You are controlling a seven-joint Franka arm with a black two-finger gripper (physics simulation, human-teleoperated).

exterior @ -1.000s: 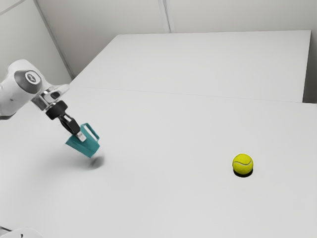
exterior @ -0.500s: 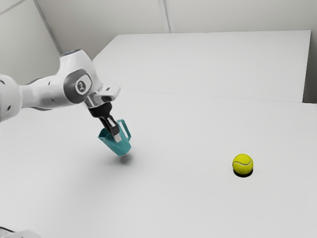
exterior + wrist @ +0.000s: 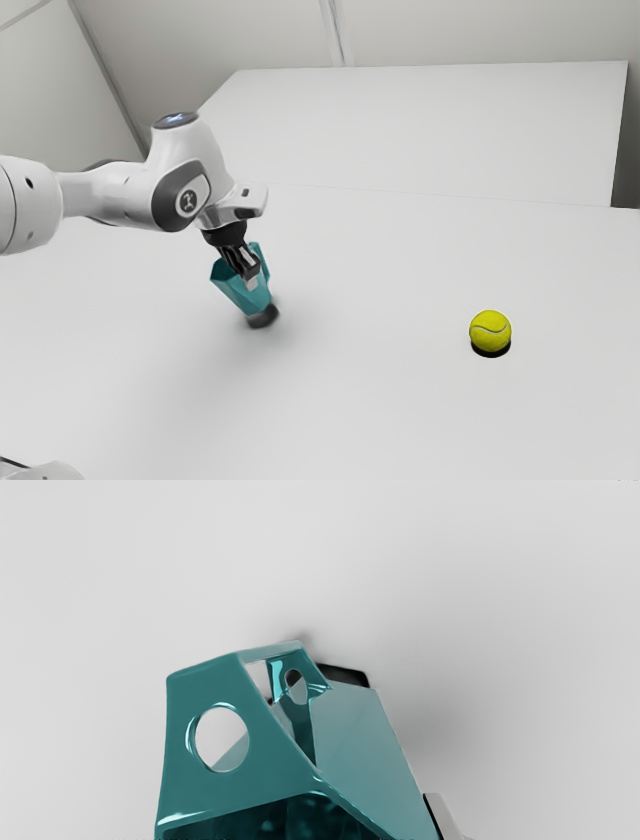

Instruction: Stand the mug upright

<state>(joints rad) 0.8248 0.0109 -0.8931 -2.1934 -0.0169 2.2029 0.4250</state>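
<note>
- Mug (image 3: 240,290): tilted, low at the table, contact unclear; probably light, stiff, somewhat slippery where glossy.
- Gripper (image 3: 251,281): pinching the mug, apparently by its body; a sound hold, I judge, leaving the handle (image 3: 263,262) free.
- Mug's surface: smooth teal, flat-faceted, with a round hole (image 3: 220,737) through one panel.
- Table (image 3: 380,400): matte, pale, plain.
- Tennis ball (image 3: 490,331): yellow, seamed, well apart.

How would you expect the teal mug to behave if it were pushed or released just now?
The teal mug is probably stiff, judging by its flat faces and crisp edges. Its glossy highlights suggest that it might be somewhat slippery. It would likely tip or rock rather than settle straight down, since it leans clearly in the exterior view.
</note>
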